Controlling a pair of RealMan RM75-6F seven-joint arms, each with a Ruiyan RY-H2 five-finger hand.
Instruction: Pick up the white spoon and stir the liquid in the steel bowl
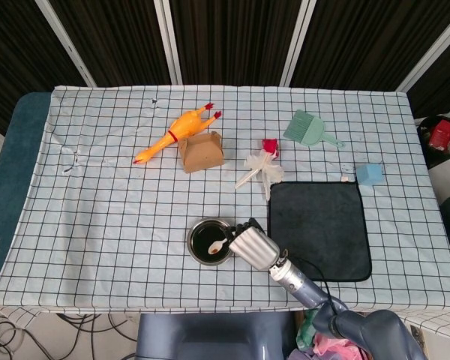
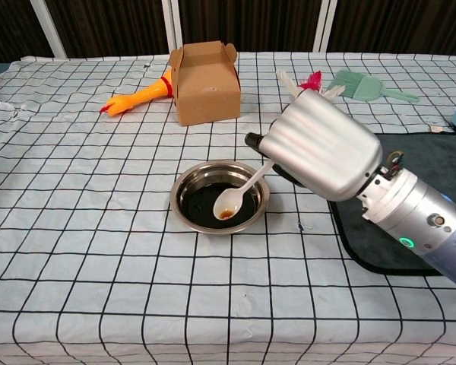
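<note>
The steel bowl [image 2: 188, 188] [image 1: 198, 235] of dark liquid stands near the table's front edge, centre. My right hand [image 2: 321, 148] [image 1: 253, 245] is just right of the bowl and holds the white spoon [image 2: 242, 192] [image 1: 219, 245] by its handle. The spoon slants down to the left, its scoop over the near part of the bowl with a little dark liquid in it. I cannot tell whether the scoop touches the liquid. Only a fingertip of my left hand shows, at the head view's left edge.
A dark mat [image 1: 319, 221] [image 2: 429, 160] lies right of the bowl under my forearm. Behind the bowl are a cardboard box [image 2: 205, 73], a rubber chicken [image 2: 137, 96], a red and white feathered toy [image 1: 264, 163], a green brush [image 1: 309, 128] and a blue block [image 1: 370, 174].
</note>
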